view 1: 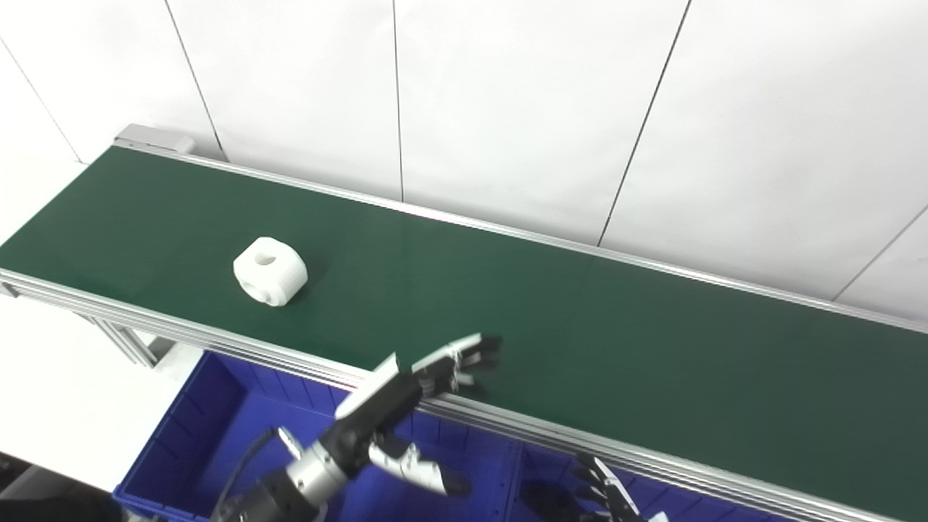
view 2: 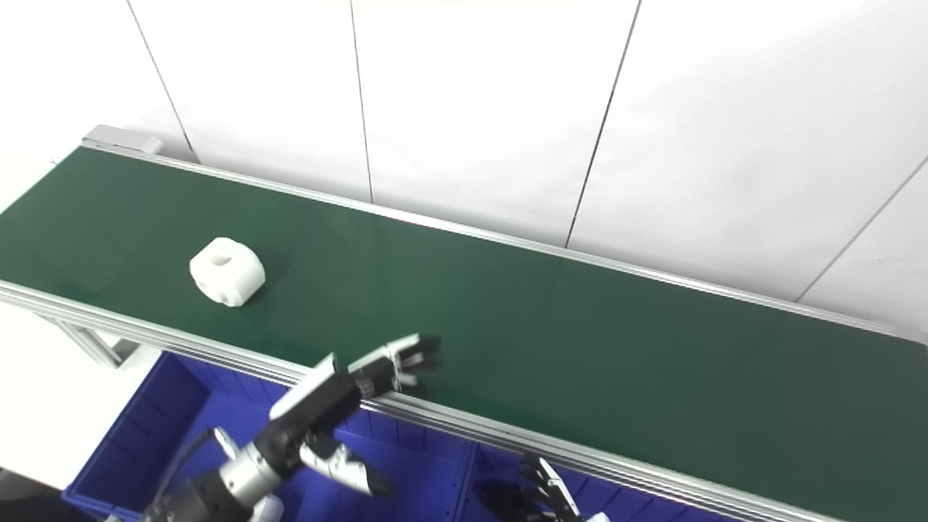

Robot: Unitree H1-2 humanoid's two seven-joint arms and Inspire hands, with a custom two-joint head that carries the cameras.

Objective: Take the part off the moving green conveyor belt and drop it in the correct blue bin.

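Observation:
A white blocky part [view 1: 270, 270] with a round hole on top lies on the green conveyor belt [view 1: 580, 326], left of centre; it also shows in the right eye view [view 2: 227, 271]. My left hand [view 1: 406, 406] is open and empty, raised over the belt's near rail, fingers stretched over the belt edge, well right of the part. My right hand [view 1: 605, 493] shows only its fingertips at the bottom edge, below the belt, holding nothing that I can see.
A blue bin [view 1: 196, 428] sits below the belt's near rail at lower left, a second blue bin [view 1: 551, 478] beside it to the right. The aluminium rail [view 1: 217, 337] runs along the belt's front. A white panelled wall stands behind.

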